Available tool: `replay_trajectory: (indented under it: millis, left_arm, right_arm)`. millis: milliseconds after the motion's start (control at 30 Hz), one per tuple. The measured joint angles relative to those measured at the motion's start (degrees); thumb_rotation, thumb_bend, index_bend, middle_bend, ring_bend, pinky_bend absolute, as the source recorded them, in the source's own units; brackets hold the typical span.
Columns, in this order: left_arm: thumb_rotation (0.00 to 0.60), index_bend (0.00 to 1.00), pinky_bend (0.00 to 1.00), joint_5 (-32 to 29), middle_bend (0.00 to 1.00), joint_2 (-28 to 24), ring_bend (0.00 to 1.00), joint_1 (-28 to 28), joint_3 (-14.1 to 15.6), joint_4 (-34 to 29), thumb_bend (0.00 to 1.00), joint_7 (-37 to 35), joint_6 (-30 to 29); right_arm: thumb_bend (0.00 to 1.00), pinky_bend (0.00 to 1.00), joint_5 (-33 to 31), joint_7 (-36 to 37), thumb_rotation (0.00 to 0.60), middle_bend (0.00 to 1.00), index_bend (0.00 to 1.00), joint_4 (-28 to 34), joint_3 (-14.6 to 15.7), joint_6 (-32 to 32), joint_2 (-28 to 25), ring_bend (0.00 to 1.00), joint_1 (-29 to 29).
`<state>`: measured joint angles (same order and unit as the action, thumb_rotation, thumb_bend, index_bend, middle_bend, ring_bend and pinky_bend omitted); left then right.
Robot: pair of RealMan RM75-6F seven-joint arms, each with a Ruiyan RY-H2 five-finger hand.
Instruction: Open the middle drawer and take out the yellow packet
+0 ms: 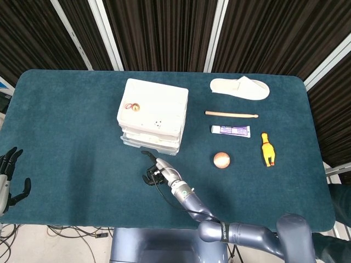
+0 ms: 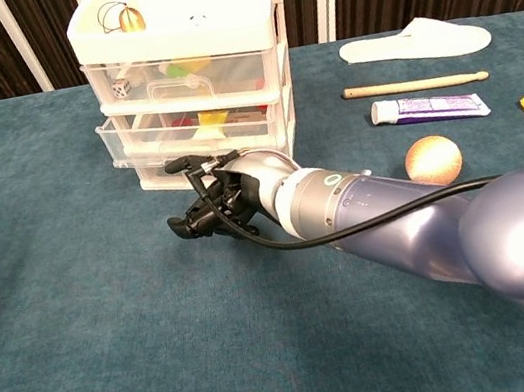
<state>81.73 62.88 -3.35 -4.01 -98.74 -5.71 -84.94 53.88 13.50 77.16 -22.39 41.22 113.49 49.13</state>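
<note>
Your right hand (image 2: 210, 200) sits just before the drawer unit (image 1: 154, 114), fingers curled, grip unclear. Only the chest view shows the yellow packet (image 2: 213, 117) inside the middle drawer (image 2: 191, 125), slightly out. Left hand (image 1: 10, 178) spread, empty.

white plastic three-drawer cabinet (image 1: 153, 115) mid-table, white slipper (image 1: 240, 87), wooden stick (image 1: 231, 114), toothpaste tube (image 1: 231, 130), orange ball (image 1: 221, 159) off to its right, right hand (image 1: 153, 169) just in front

Right half of table (image 1: 66, 109): white slipper (image 1: 240, 88) near far edge, then drumstick (image 1: 231, 114), toothpaste tube (image 1: 231, 130), orange ball (image 1: 221, 159); rubber chicken (image 1: 267, 149) toward right edge.
</note>
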Motion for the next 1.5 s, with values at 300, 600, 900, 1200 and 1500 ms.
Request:
replay_trajectory:
  millis: [300,600,900,1200,1500]
  left_arm:
    - [0.6,0.03,0.0,0.1,0.0,-0.1,0.0,0.0,0.1,0.0,0.51,-0.1,0.1]
    - [0.6,0.03,0.0,0.1,0.0,0.0,0.0,0.0,0.1,-0.1,0.51,0.1,0.1]
    - [0.6,0.03,0.0,-0.2,0.0,-0.1,0.0,0.0,0.1,-0.3,0.51,0.3,0.3]
    - [0.6,0.03,0.0,-0.4,0.0,-0.2,0.0,-0.1,0.1,-0.5,0.51,0.3,0.5]
    - [0.6,0.03,0.0,-0.5,0.0,-0.4,0.0,-0.1,0.2,-0.7,0.51,0.3,0.8]
  right_arm:
    - [0.51,0.95,-0.6,-7.8,0.6,0.81,0.09,7.6,0.8,4.6,-4.2,0.87,-0.7]
    - [0.51,0.96,-5.5,-19.4,0.6,0.81,0.08,12.0,0.1,10.9,-6.9,0.87,0.8]
    - [0.49,1.0,-11.2,-27.8,0.6,0.84,0.08,13.9,-0.1,14.7,-7.7,0.9,3.0]
    - [0.47,1.0,-16.2,-38.5,0.6,0.91,0.1,14.7,0.7,19.9,-7.0,0.97,5.7]
    - [0.47,1.0,-21.6,-46.3,0.6,0.94,0.14,16.0,0.2,24.2,-6.5,1.0,8.2]
